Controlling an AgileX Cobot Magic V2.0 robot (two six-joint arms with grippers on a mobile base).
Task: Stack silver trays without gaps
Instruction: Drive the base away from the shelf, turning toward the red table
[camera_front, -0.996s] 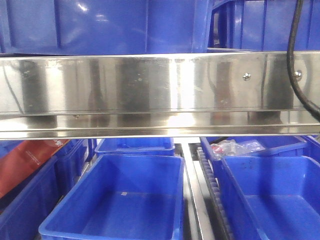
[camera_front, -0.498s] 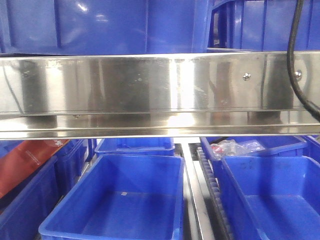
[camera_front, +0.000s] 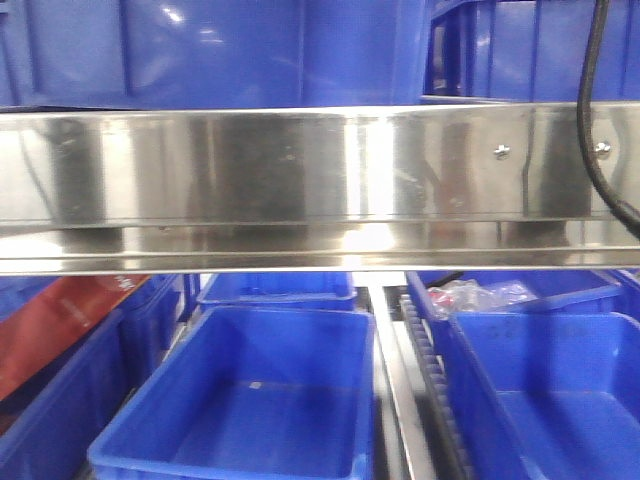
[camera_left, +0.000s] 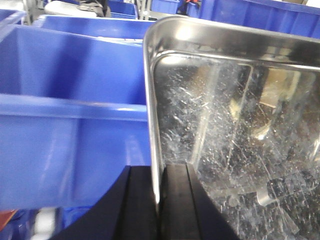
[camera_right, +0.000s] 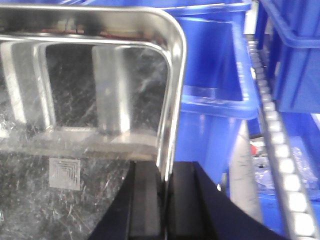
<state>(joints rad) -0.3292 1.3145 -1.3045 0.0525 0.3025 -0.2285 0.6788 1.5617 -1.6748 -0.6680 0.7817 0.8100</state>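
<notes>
A silver tray (camera_front: 320, 180) is held up close to the front camera, its polished side wall spanning the whole width. In the left wrist view the tray's scratched inside (camera_left: 240, 130) fills the right half, and my left gripper (camera_left: 158, 200) is shut on its left rim, one black finger outside and one inside. The right wrist view shows the tray's far corner (camera_right: 100, 80), with my right gripper (camera_right: 164, 200) shut on its right rim. Only one tray shows.
Blue plastic bins surround the tray: one below centre (camera_front: 250, 400), one at lower right (camera_front: 560, 400), others behind above (camera_front: 250, 50). A metal rail (camera_front: 395, 390) runs between the lower bins. A black cable (camera_front: 590, 120) hangs at the right. A red object (camera_front: 60, 320) lies at lower left.
The bins below and the tray's screws have shifted slightly to the right in the front view. Both grips on the tray are unchanged as far as shown.
</notes>
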